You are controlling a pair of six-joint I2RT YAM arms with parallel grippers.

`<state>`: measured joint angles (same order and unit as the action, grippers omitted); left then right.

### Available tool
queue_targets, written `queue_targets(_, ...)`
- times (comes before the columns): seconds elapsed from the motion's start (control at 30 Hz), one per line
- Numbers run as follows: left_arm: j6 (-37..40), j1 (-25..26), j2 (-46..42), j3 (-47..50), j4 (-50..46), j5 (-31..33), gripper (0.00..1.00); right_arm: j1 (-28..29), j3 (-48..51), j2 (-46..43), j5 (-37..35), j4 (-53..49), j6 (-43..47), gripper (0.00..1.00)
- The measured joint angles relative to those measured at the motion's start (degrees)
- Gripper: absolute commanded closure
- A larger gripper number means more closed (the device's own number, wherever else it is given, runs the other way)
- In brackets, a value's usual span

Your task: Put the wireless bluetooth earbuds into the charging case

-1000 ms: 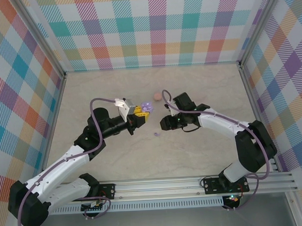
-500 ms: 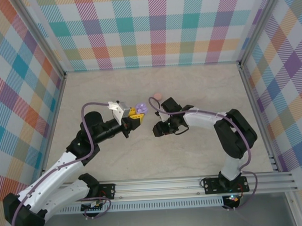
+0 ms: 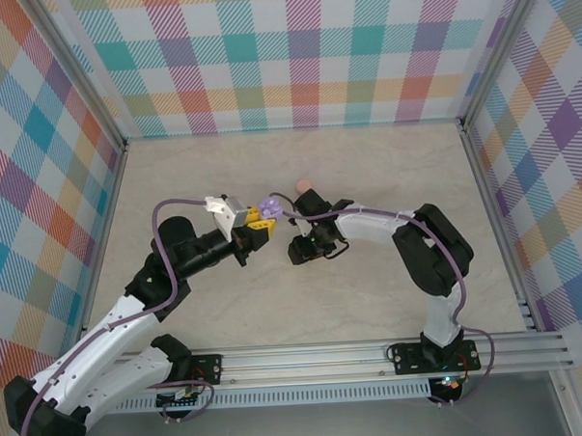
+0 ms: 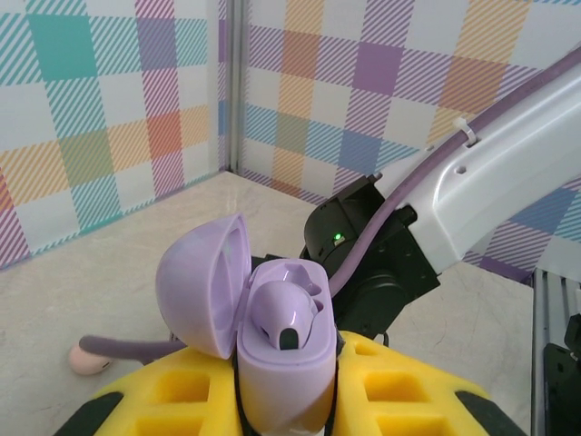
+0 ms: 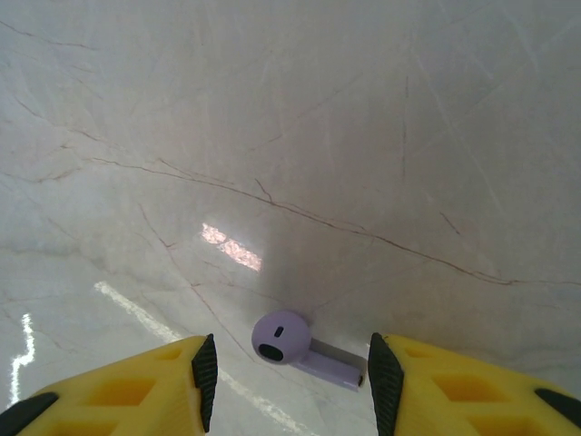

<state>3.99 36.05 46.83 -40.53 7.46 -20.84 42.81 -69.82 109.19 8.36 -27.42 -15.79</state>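
Right fingers [image 5: 118, 386] stand apart over a purple earbud [image 5: 292, 348].

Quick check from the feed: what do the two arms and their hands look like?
The left arm and right arm are white shells with black joints, each trailing a purple cable. Left hand and right hand have yellow fingers with black pads. A green light glows on the right wrist housing.

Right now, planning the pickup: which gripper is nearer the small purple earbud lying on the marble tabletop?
Right. The right gripper hangs over the purple earbud, open jaws straddling it; the left gripper is off to the side, shut on the open lilac charging case.
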Motion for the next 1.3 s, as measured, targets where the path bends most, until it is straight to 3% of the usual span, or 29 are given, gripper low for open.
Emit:
queue_targets(0.33,0.0,0.0,-0.2,0.0,0.0,0.4,0.78,1.3,-3.0,1.7,-7.7,-4.1,-0.3,0.60)
queue_targets(0.6,0.0,0.0,-0.2,0.0,0.0,0.4,0.78,0.6,-3.5,1.8,-13.5,-6.4,-3.7,0.60)
queue_targets(0.97,0.0,0.0,-0.1,0.0,0.0,0.4,0.78,-0.8,-3.5,1.6,-11.9,-7.0,-4.2,0.55)
queue_targets(1.3,0.0,0.0,1.2,0.0,0.1,0.4,0.78,-0.7,-4.5,1.9,-11.3,-10.4,-2.6,0.62)
